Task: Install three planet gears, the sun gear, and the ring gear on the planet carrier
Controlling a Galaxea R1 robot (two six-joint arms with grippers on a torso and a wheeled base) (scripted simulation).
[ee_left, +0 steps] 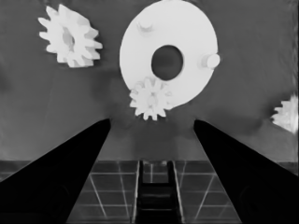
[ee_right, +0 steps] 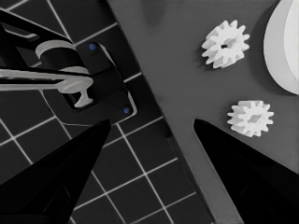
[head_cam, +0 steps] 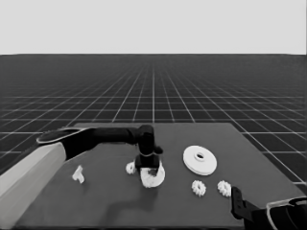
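On the dark table [head_cam: 120, 201], the left gripper [head_cam: 152, 168] hangs wide open over the smaller round part [ee_left: 187, 32], one gear [ee_left: 150, 98] seated at its six o'clock edge; the right gripper [ee_right: 152, 135] waits open.

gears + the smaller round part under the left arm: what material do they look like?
Gears, such as the one seated on the smaller round part: matte white, probably moulded or printed plastic; no shine, softly edged teeth. Smaller round part: same flat white, smooth face with short pegs, likely plastic too. It is a render, so only a guess. The left gripper hangs open above them.
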